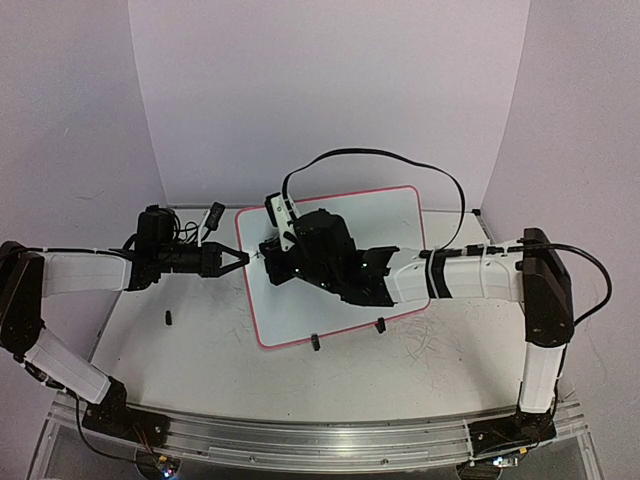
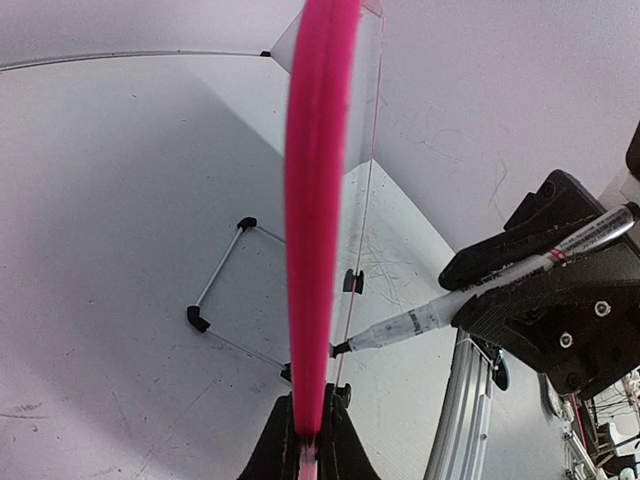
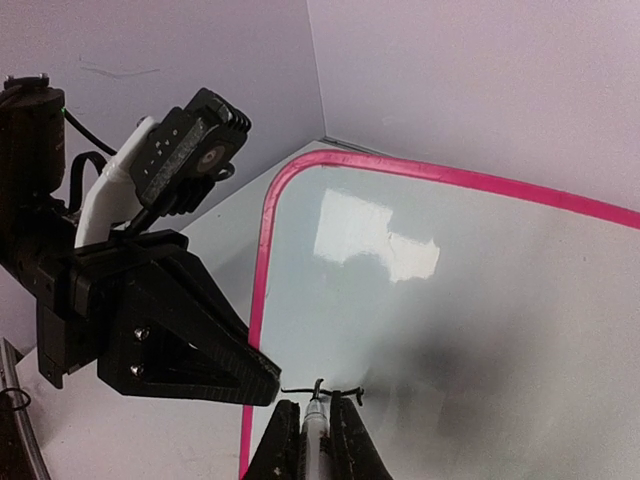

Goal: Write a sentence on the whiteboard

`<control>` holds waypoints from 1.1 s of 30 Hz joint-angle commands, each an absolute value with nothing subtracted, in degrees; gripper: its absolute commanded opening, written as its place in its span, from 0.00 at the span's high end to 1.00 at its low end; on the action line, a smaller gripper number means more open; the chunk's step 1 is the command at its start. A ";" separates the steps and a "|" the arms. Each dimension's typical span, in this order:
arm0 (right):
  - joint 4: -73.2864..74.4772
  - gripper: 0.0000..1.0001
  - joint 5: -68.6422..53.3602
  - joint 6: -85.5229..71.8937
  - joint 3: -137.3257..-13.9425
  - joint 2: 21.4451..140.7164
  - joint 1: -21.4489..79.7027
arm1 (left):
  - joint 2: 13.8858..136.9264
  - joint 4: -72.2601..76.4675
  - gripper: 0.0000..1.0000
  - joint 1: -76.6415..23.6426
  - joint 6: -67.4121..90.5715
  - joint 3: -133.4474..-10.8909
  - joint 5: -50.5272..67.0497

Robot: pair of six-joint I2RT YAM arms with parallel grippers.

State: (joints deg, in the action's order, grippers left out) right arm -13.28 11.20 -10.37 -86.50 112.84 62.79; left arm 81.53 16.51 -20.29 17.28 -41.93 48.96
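The whiteboard (image 1: 385,215) with its pink rim stands tilted in the middle of the table. My left gripper (image 1: 238,258) is shut on the board's left rim, which runs edge-on between its jaws in the left wrist view (image 2: 310,425). My right gripper (image 1: 272,260) is shut on a white marker (image 3: 316,430) whose black tip touches the board (image 3: 450,300) near its left edge. The marker also shows in the left wrist view (image 2: 440,312). Of the sentence only a short black stroke (image 3: 345,390) shows at the tip; no readable words show.
Two black clip feet (image 1: 314,342) hold the board's near edge. A wire stand (image 2: 215,290) props it from behind. A small black object (image 1: 168,319) lies on the table at the left. A black cable (image 1: 400,160) loops over the board. Faint scratches (image 1: 420,345) mark the table.
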 commanded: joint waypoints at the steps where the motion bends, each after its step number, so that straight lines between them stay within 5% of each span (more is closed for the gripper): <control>1: -13.36 1.00 11.91 -11.73 -85.12 112.09 62.80 | 81.68 16.72 1.00 -19.61 16.26 -43.46 47.50; 33: -17.95 1.00 6.10 -15.32 -75.50 102.22 60.69 | 81.48 16.17 1.00 -19.61 16.01 -43.42 47.20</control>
